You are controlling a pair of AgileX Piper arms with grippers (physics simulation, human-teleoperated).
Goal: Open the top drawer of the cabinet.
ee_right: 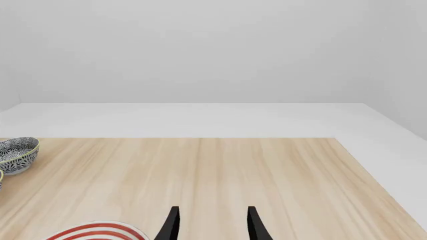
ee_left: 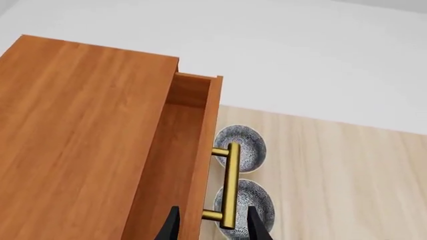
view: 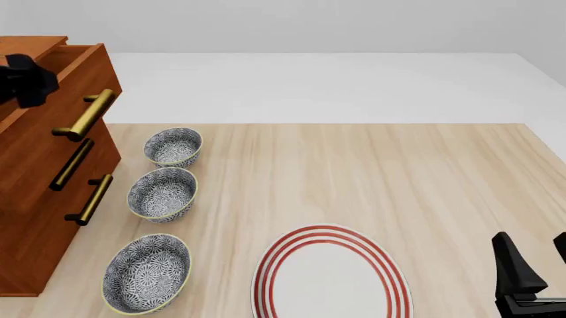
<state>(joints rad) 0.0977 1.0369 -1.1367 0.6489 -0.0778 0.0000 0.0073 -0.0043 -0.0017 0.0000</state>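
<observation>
The reddish-brown wooden cabinet stands at nine o'clock; its top drawer is slid partly out, showing a plain, empty box. The left gripper spreads above the open drawer. The right gripper hangs spread at five o'clock.

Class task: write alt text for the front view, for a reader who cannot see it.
The cabinet at left has its top drawer pulled partly out, the left gripper above it. Three patterned bowls line the wooden table beside a red-ringed plate; the right gripper is open.
</observation>
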